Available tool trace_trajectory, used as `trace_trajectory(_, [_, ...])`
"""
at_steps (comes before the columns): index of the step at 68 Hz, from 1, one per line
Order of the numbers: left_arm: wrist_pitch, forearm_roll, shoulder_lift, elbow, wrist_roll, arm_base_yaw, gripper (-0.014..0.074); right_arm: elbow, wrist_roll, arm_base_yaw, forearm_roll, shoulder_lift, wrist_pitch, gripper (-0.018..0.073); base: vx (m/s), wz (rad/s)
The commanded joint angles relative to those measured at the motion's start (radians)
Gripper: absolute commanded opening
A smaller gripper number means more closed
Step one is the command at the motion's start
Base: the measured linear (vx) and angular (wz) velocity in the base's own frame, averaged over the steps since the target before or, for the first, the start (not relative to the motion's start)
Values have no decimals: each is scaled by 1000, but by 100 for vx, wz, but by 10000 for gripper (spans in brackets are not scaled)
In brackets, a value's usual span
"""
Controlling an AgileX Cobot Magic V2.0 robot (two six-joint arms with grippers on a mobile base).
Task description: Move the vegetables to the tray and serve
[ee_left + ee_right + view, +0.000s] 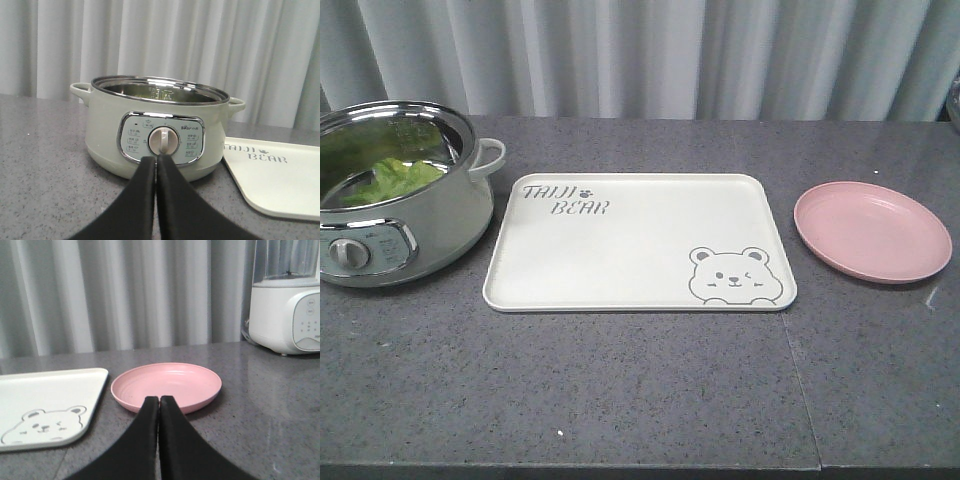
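The green lettuce leaf [398, 179] lies inside the pale green electric pot [430, 215] at the left of the table. The cream tray [620, 250] with the bear drawing lies flat and bare in the middle; it also shows in the left wrist view [280, 185] and the right wrist view [40, 400]. My left gripper [156, 159] is shut and empty, held above table height, well back from the pot. My right gripper [159, 399] is shut and empty, held above table height, well back from the pink plate [167, 382]. Neither arm shows in the front view.
The round pink plate [872, 230] lies right of the tray. A white blender base [287, 315] stands at the far right. Grey curtains hang behind the table. The table's front edge runs along the bottom of the front view.
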Motion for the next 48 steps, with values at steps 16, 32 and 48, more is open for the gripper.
trace_trajectory(16, [-258, -8, 5, 3, -11, -3, -7, 6, 65, -6, 29, 0, -310, -4, 0, 0])
trace_trajectory(32, [-401, -8, 5, 3, -244, -3, -7, -11, 99, -6, 29, 0, -310, -4, 0, 0])
trace_trajectory(48, [-444, -6, 5, 0, -445, -3, -7, -249, 171, -6, 25, 27, -85, -4, 0, 0])
